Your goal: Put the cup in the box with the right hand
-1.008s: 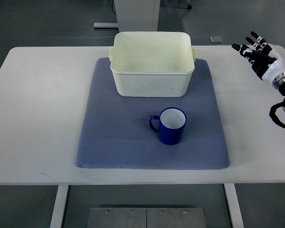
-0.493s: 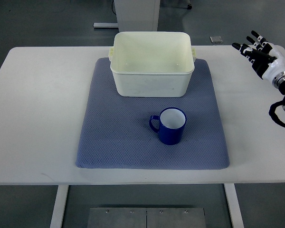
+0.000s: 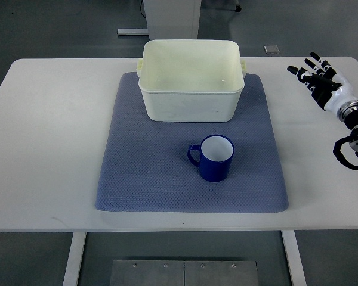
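A dark blue cup [image 3: 213, 157] with a white inside stands upright on the blue mat [image 3: 143, 173], handle pointing left. Just behind it sits the cream plastic box [image 3: 191, 78], open at the top and empty. My right hand [image 3: 315, 74] hovers over the table's far right side, fingers spread and holding nothing, well to the right of both cup and box. The left arm does not show.
The white table [image 3: 53, 143] carries the mat, the box and the cup. A black cable loop [image 3: 349, 154] hangs at the right wrist near the table's right edge. A small grey plate [image 3: 272, 49] lies on the floor beyond the far edge.
My right hand has come down slightly. Cup and box have not moved.
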Robot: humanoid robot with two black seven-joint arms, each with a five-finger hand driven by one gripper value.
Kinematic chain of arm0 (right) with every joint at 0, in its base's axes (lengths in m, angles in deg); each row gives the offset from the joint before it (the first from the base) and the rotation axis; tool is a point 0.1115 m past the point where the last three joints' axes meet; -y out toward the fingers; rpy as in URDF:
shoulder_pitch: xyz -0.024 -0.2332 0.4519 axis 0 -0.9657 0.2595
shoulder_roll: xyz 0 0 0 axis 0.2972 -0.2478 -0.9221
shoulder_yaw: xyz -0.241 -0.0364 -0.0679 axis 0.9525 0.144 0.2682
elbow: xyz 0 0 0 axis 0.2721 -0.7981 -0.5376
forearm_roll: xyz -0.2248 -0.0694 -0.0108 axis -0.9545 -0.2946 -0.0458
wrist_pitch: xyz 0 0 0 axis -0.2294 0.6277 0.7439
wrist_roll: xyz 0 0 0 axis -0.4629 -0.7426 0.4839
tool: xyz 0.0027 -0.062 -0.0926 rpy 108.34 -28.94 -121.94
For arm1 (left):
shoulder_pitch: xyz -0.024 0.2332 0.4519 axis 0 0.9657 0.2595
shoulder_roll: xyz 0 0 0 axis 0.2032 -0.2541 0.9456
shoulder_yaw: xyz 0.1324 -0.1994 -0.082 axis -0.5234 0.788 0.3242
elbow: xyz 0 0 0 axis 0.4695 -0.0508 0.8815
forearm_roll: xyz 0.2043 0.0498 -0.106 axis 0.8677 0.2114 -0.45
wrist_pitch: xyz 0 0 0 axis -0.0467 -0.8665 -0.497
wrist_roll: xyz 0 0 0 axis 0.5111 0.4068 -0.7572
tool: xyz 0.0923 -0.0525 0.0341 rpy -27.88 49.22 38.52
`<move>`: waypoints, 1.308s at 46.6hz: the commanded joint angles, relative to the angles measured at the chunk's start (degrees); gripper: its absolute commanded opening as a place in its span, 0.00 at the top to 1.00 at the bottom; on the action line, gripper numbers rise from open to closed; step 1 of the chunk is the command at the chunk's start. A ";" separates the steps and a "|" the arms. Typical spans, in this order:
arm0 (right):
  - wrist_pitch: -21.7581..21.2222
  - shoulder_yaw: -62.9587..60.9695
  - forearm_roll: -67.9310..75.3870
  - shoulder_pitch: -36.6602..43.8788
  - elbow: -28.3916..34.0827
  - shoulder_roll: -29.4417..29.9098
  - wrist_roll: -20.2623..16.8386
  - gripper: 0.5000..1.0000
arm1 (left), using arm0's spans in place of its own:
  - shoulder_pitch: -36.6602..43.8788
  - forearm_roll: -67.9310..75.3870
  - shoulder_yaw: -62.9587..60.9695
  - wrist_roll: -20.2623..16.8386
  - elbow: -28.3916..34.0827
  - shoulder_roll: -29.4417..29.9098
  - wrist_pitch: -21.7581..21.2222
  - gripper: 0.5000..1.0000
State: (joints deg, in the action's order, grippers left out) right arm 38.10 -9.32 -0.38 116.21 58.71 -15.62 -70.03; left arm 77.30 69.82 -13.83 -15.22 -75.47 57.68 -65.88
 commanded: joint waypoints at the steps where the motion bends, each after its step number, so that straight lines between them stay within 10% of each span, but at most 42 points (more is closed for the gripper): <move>1: 0.00 0.07 -0.05 -0.26 -0.03 0.01 -0.03 0.00 | 0.00 0.00 0.00 0.00 0.00 0.00 0.05 0.00; 49: -0.79 -1.08 0.13 -1.23 0.06 -5.18 0.24 0.00 | 0.00 0.00 0.00 0.00 0.00 0.00 0.05 0.00; 61: -5.18 -1.69 -0.05 -2.89 5.67 -10.71 7.35 0.00 | 0.00 0.00 0.00 0.00 0.00 0.00 0.05 0.00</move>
State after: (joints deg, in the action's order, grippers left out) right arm 34.28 -10.99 -0.34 113.89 62.20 -24.56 -64.75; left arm 77.31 69.81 -13.84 -15.19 -75.47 57.68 -65.86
